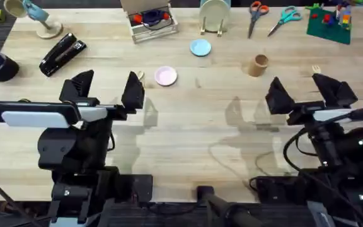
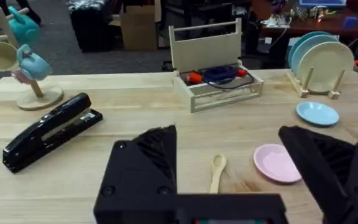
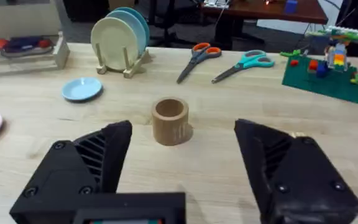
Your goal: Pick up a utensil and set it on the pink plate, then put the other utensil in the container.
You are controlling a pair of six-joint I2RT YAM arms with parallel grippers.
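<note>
The left end effector [image 1: 107, 88] is hovering over the wooden desk [image 1: 188, 132] with its black fingers spread wide and gripping nothing; in the left wrist view the wooden spoon [image 2: 217, 172] is lying flat on the desk in the gap between those fingers, its rounded bowl pointing away from the arm. The pink plate [image 2: 278, 163] is sitting just beside the spoon, apart from it, with one finger crossing in front of its edge. Overhead, the pink plate [image 1: 165, 76] is lying beyond the left end effector, and the light blue plate [image 1: 200, 47] is resting farther back. The right end effector [image 1: 312, 92] is also standing wide open and carrying nothing. In the right wrist view the tan cylindrical container [image 3: 169, 121] is standing upright on the desk ahead of that end effector, in line with the gap between its fingers. A small pale object [image 1: 317, 69], possibly the wooden fork, is lying beyond the right end effector, too small to tell. A black stapler [image 2: 50, 129] is lying to the left, well apart from the spoon.
</note>
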